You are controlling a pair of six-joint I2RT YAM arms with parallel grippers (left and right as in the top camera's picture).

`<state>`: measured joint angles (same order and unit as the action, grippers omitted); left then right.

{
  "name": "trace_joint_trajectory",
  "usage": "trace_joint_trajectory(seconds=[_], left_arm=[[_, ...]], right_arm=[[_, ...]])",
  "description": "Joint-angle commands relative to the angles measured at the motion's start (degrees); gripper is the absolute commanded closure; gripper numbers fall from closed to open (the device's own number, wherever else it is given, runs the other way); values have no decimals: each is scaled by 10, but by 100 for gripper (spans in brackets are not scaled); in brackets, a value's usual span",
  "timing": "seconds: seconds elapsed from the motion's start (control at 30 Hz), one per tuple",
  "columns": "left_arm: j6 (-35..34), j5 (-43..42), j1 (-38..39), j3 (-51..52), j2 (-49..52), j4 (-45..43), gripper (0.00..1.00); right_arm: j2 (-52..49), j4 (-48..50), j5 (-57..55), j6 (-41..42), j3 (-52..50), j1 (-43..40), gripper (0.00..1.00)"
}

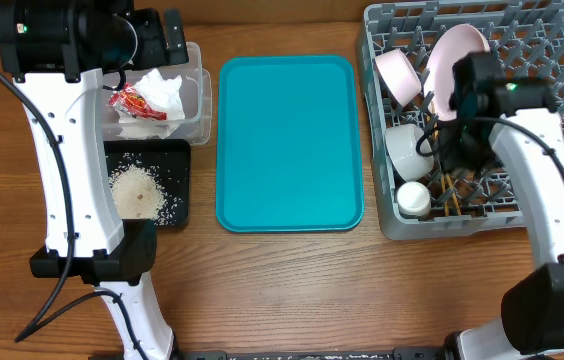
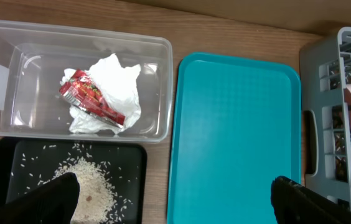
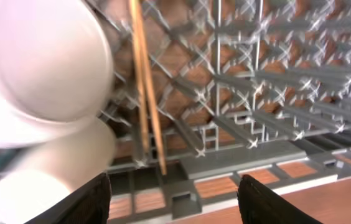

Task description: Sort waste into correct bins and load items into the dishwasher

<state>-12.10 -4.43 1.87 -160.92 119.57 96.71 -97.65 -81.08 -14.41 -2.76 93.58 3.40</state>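
**Asker:** What sits around you on the bench [image 1: 292, 290]?

**Me:** On my left is one clear plastic tub [image 2: 1, 71], with one black tray [image 2: 7, 158] just in front of it. One teal tray [image 1: 287, 145] lies in the middle, and the grey dish rack [image 1: 552, 60] is on my right.

**Asker:** Where is the waste?

**Me:** One crumpled napkin [image 2: 116, 84] lies in the tub, and one red snack wrapper [image 2: 88, 99] rests on top of it. The rice [image 2: 88, 183] is in one heap on the black tray, with stray grains scattered round it.

**Asker:** Can you read any writing?

**Me:** The wrapper carries print, but it is too small for me to read.

**Asker:** And the dishes?

**Me:** All are in the rack. One plate [image 1: 459, 50] and one small dish [image 1: 397, 75] stand on edge in its far left part. One bowl [image 1: 405, 148] and one cup [image 1: 412, 197] sit nearer the front. Two chopsticks [image 3: 145, 93] slant down through the grid just beside the bowl.

**Asker:** What stands in the way?

**Me:** From overhead, my right arm [image 1: 537, 170] crosses the rack and hides part of it. My left arm [image 1: 57, 150] covers the tub's left end.

**Asker:** How are your jaws?

**Me:** My left jaws are spread wide and grip nothing, high above the tub and trays. Their fingertips [image 2: 45, 202] show at the bottom corners of the wrist view. My right jaws are also parted wide and empty, over the rack's middle, with the chopsticks ahead of them and not touching
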Motion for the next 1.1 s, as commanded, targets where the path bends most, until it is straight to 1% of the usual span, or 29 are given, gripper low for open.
trace_joint_trajectory(seconds=[0.0, 0.03, 0.07, 0.1, 0.2, 0.27, 0.4, 0.47, 0.57, 0.77, 0.93, 1.07], left_arm=[[-6, 4, 2, -8, -12, 1, 0], [-6, 4, 2, -8, -12, 1, 0], [-6, 4, 2, -8, -12, 1, 0], [-6, 4, 2, -8, -12, 1, 0], [-6, 4, 2, -8, -12, 1, 0], [-6, 4, 2, -8, -12, 1, 0], [-6, 4, 2, -8, -12, 1, 0], [-6, 4, 2, -8, -12, 1, 0], [-6, 4, 2, -8, -12, 1, 0], [-6, 4, 2, -8, -12, 1, 0], [-6, 4, 2, -8, -12, 1, 0], [-6, 4, 2, -8, -12, 1, 0]], right_arm=[[38, -17, 81, 10, 102, 7, 28], [43, -27, 100, 11, 130, 10, 25], [47, -37, 119, 11, 159, 12, 14], [51, -48, 138, 11, 188, 14, 0], [62, -81, 201, 11, 272, 18, 0], [70, -98, 264, 15, 315, 18, 0], [85, -101, 387, 15, 345, 18, 0], [90, -110, 422, 15, 345, 18, 0], [90, -162, 404, 9, 345, 17, 0], [124, -155, 372, 13, 334, 13, 0], [164, -99, 323, 44, 326, 7, 0], [232, -2, 276, 45, 245, 7, 0]])
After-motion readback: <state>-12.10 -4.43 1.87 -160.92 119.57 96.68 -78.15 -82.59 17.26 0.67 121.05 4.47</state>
